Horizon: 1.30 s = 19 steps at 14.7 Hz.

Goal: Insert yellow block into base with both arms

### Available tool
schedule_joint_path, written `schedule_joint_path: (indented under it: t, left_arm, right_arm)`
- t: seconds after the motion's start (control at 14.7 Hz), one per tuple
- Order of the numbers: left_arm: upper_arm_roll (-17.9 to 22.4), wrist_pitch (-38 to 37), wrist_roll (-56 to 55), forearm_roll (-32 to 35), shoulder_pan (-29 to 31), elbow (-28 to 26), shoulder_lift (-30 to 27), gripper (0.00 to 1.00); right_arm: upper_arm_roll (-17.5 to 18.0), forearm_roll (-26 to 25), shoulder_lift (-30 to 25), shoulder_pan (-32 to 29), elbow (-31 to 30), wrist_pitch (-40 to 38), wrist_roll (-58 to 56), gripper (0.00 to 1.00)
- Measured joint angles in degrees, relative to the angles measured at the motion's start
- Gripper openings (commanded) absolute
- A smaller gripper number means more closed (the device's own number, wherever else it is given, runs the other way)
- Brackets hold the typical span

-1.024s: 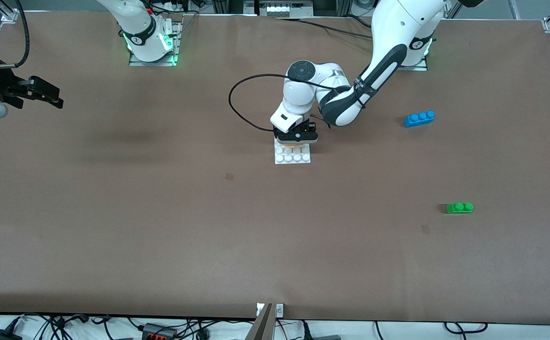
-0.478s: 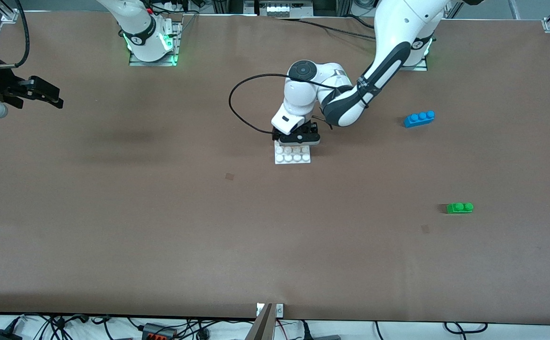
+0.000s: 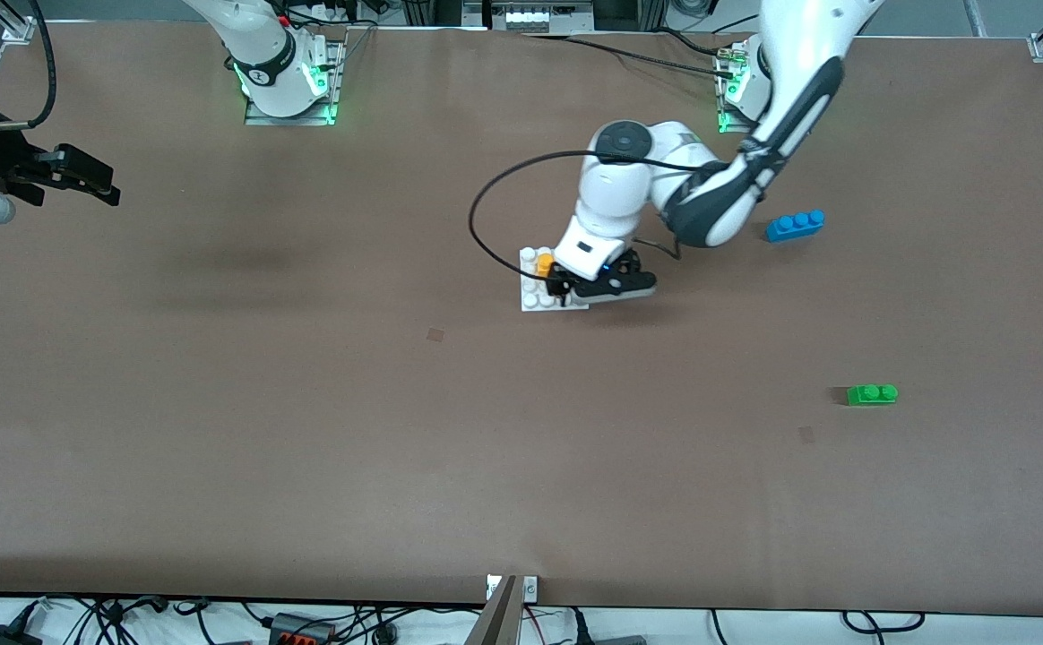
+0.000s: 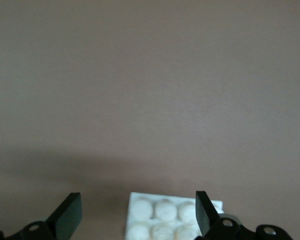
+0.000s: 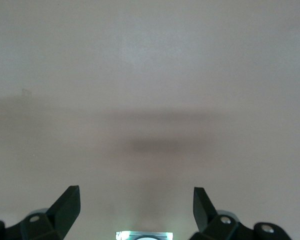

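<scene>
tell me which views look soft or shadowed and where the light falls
Front view: sharp and evenly lit, a soft shadow on the table toward the right arm's end, green glow at both arm bases. Left wrist view: dim, the base slightly out of focus between the open left gripper. Right wrist view: washed-out, a blurred shadow band beneath the open right gripper.

You see a matt brown paper-like table cover [image 3: 306, 430], a glossy white studded plastic base plate [image 3: 529, 296], and a shiny yellow-orange plastic block [image 3: 545, 263].
</scene>
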Motion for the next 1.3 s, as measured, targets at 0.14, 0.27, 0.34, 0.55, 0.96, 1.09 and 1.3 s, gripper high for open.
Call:
schedule_joint_path:
  t: [0.14, 0.27, 0.34, 0.55, 0.96, 1.09, 1.3]
  left_arm:
    - [1.1, -4.8, 15.2, -10.8, 3.1, 0.6, -3.5, 1.0]
    - [5.7, -10.9, 27.3, -19.4, 5.1, 2.0, -7.4, 1.0]
    - [8.7, -14.1, 30.9, -21.4, 5.8, 3.0, -9.3, 1.0]
    - [15.0, -24.0, 38.3, -22.5, 8.6, 6.9, -13.3, 1.0]
    - [25.6, -43.3, 45.1, -22.8, 11.3, 18.9, -16.9, 1.0]
    - [25.9, -47.3, 45.1, -23.0, 11.3, 22.7, -17.8, 1.0]
    - [25.9, -48.4, 45.1, -28.9, 11.4, 23.9, -18.1, 1.0]
  right_arm:
    - [0.0, 0.0, 0.0, 0.0, 0.0, 0.0, 0.0, 1.0]
    - [0.0, 0.0, 0.0, 0.0, 0.0, 0.0, 0.0, 1.0]
    - [0.0, 0.0, 0.0, 0.0, 0.0, 0.0, 0.0, 1.0]
    - [0.0, 0.0, 0.0, 0.0, 0.0, 0.0, 0.0, 1.0]
    - [0.0, 0.0, 0.0, 0.0, 0.0, 0.0, 0.0, 1.0]
    - [0.0, 0.0, 0.0, 0.0, 0.0, 0.0, 0.0, 1.0]
    - [0.0, 0.0, 0.0, 0.0, 0.0, -0.3, 0.0, 1.0]
